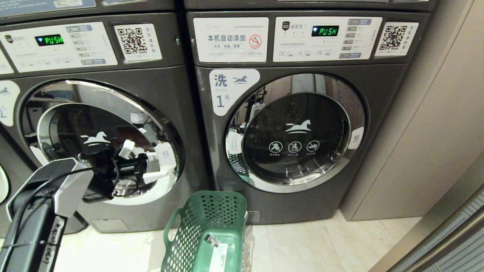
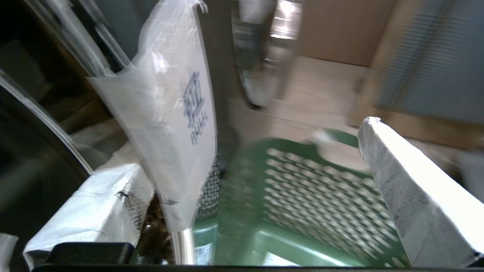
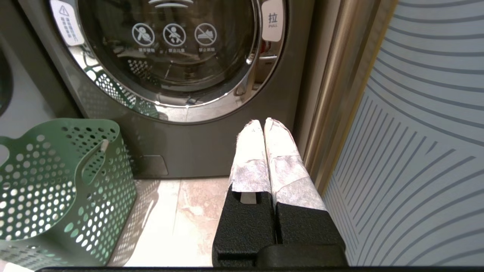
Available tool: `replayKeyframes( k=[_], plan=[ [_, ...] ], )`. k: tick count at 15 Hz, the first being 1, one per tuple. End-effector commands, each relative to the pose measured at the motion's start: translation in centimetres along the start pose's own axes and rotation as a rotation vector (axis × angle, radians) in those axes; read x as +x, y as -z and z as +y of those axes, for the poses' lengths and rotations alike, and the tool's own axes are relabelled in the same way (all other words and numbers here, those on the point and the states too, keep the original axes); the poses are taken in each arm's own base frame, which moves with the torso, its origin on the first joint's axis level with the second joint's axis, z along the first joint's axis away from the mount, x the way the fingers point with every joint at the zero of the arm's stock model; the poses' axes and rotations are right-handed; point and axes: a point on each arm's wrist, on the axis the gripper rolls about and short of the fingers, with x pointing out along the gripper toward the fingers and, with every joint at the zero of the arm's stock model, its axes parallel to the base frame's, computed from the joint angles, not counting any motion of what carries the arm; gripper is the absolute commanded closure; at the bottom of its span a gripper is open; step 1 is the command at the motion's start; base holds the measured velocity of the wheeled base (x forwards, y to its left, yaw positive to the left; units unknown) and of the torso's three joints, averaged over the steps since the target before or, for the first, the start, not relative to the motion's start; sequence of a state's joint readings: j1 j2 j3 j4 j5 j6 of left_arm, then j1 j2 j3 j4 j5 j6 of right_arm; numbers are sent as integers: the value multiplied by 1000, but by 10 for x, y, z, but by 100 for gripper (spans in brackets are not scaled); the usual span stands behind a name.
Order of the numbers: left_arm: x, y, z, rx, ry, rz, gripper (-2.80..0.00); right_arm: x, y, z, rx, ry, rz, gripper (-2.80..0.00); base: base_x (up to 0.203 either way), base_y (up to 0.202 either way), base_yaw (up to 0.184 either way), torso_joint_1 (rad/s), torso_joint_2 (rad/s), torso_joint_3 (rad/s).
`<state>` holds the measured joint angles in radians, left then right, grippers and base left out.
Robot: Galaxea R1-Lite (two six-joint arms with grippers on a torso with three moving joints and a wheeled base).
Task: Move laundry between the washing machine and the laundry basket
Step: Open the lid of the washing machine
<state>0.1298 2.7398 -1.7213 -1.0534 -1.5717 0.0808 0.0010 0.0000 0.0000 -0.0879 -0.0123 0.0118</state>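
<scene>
The washing machine (image 1: 151,85) is the dark grey front-loader on the left, and its round chrome-ringed door (image 1: 68,124) is closed. My left gripper (image 1: 145,161) is open at the door's right rim. The white pull tab (image 2: 189,109) stands between its white-wrapped fingers (image 2: 408,189), close to one of them. The green laundry basket (image 1: 206,230) with round holes stands on the floor between the two machines, below that gripper (image 2: 253,151). No laundry is in view. My right gripper (image 3: 263,122) is shut on nothing, low above the floor.
A second grey machine labelled 1 (image 1: 287,132) stands to the right, door closed. A beige wall panel (image 1: 435,132) and a ribbed striped panel (image 3: 416,151) bound the right side. Pale floor tiles (image 1: 321,245) lie beside the basket (image 3: 56,189).
</scene>
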Motion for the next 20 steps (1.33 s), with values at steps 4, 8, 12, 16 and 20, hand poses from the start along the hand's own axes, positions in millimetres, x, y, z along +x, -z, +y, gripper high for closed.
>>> replayKeyframes(
  k=[4,8,12,16,20],
  plan=[
    [12,-5,-4,11,-31,2,-280,2,9,0,0,0,32,0,0,0,0,0,0,0],
    [-40,-22,-10,1,-129,13,-280,2,9,0,-1,0,31,0,0,0,0,0,0,0],
    [-88,-39,-21,18,-231,27,-280,2,9,0,0,0,32,0,0,0,0,0,0,0],
    [-113,-50,-49,0,-295,36,-280,2,9,0,-1,0,31,0,0,0,0,0,0,0],
    [-131,-112,-115,-14,-396,48,-280,2,9,0,0,0,31,0,0,0,0,0,0,0]
  ],
)
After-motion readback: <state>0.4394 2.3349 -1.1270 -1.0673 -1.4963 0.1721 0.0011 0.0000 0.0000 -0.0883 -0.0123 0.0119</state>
